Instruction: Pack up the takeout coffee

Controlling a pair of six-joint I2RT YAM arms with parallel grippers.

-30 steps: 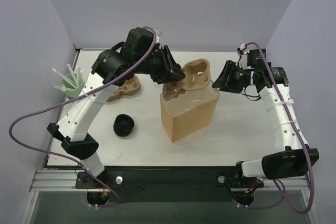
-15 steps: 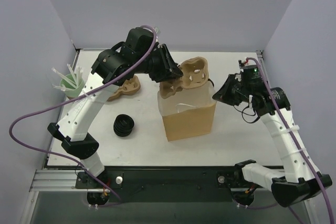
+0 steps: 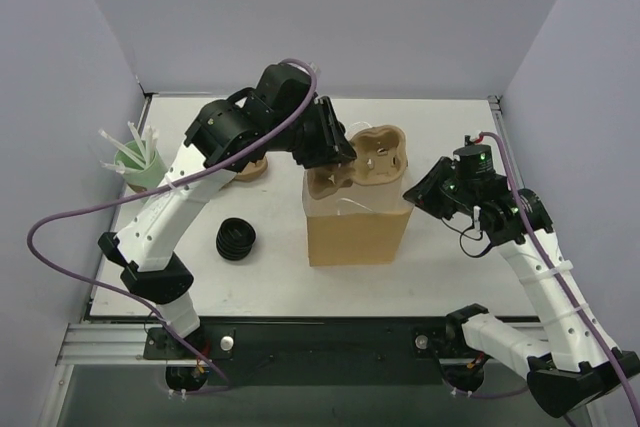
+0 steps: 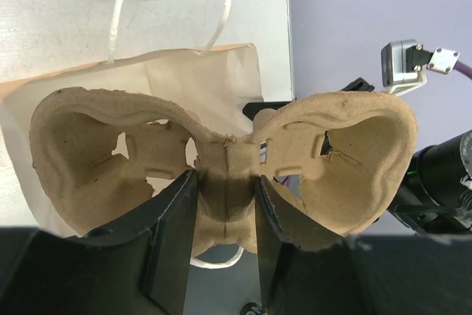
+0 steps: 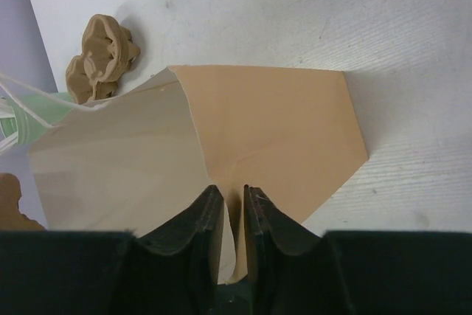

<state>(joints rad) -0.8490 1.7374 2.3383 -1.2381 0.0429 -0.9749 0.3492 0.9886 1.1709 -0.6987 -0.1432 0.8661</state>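
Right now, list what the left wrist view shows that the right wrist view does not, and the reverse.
Only the left wrist view: the left gripper clamped on a pulp cup carrier held over the open brown paper bag, and part of the right arm. Only the right wrist view: the right gripper pinching the bag's side fold, spare pulp carriers lying on the table, and a mint-green cup. Both: the bag and the table.

Mint-green cup [image 3: 137, 169] holding white straws [image 3: 128, 137]: upright, left edge of white table [image 3: 260, 282]. Squat ribbed black stack [image 3: 236, 239]: nearer centre. Brown moulded-pulp carrier [image 5: 99, 53]: flat on table, behind stack.
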